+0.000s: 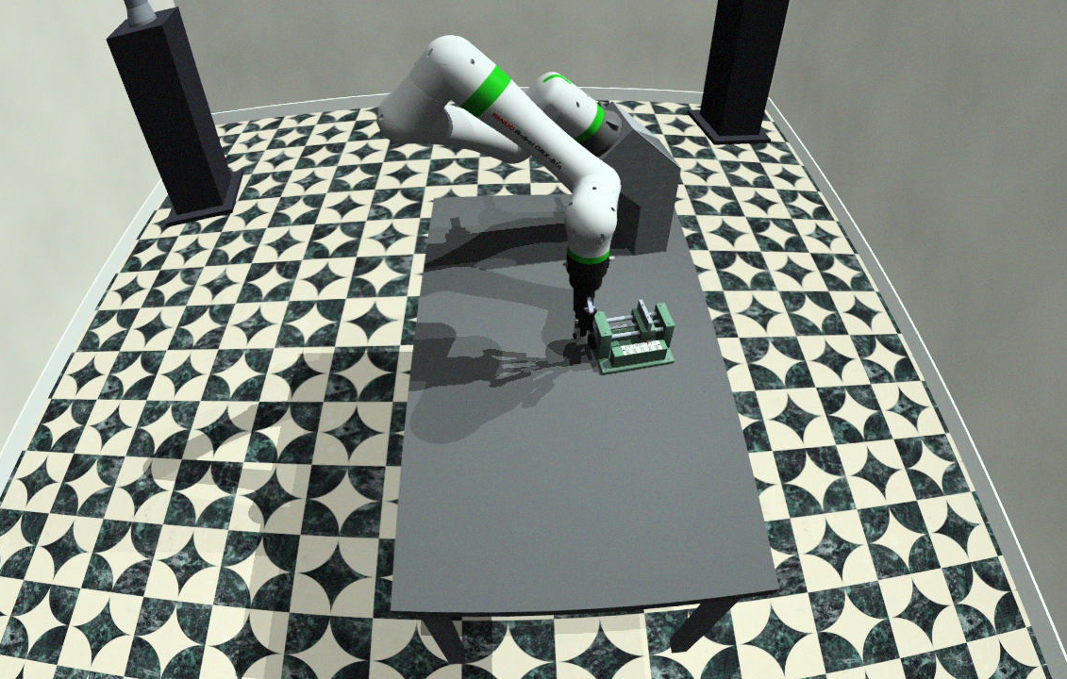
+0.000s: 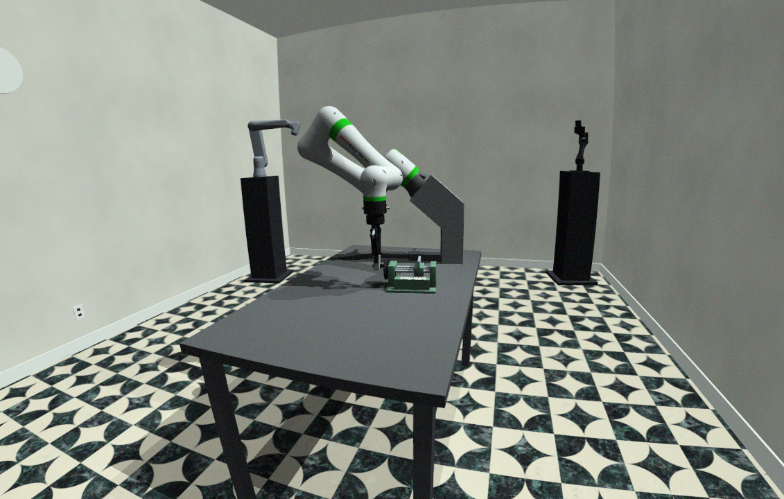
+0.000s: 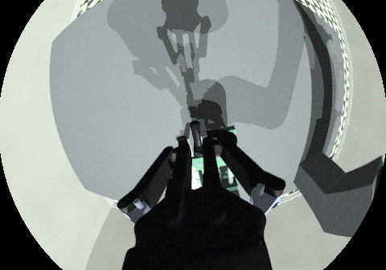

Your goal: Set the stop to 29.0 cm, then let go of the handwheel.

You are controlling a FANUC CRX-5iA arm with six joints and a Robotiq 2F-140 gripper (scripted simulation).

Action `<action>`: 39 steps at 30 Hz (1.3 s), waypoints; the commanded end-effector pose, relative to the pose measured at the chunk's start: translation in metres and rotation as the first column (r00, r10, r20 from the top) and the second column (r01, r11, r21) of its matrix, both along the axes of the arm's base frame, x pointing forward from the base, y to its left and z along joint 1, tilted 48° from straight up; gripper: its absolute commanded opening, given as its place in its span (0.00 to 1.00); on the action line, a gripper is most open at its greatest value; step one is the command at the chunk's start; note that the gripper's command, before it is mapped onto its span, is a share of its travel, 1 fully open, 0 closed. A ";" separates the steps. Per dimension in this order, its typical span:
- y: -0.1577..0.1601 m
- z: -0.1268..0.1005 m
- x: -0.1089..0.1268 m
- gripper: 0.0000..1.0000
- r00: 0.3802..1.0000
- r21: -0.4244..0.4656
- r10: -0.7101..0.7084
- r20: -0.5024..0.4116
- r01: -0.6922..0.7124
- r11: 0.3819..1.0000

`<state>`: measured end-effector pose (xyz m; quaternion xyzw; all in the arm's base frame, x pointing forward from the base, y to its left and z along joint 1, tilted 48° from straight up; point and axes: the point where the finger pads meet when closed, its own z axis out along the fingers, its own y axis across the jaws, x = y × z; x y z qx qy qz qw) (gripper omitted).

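Note:
The green stop device [image 1: 637,365] [image 2: 410,290] [image 3: 199,164] stands on the table. Its stop [image 1: 645,321] [image 2: 419,270] is a green carriage on steel rods, nearer the right end block than the left. A white scale [image 1: 638,347] [image 2: 412,278] runs along the front; its numbers are too small to read. The dark handwheel [image 1: 591,339] [image 2: 385,269] [image 3: 228,137] is at the left end. My gripper [image 1: 579,332] [image 2: 376,265] [image 3: 196,128] points down just left of the wheel, shut on the handwheel's handle, whose dark end shows between the fingertips in the wrist view. The fingers partly hide the wheel.
The grey table [image 1: 571,498] [image 2: 332,335] bears the device, with the arm's shadow falling to its left. The arm's grey pedestal [image 1: 646,202] [image 2: 451,229] stands behind the device. Two dark columns [image 1: 174,118] [image 2: 264,229] [image 1: 743,67] [image 2: 577,229] stand on the floor beyond the table.

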<state>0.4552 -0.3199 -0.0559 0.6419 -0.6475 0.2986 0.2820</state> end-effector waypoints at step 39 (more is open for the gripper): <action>-0.034 -0.030 -0.003 0.04 1.000 0.000 0.000 0.000 0.000 1.000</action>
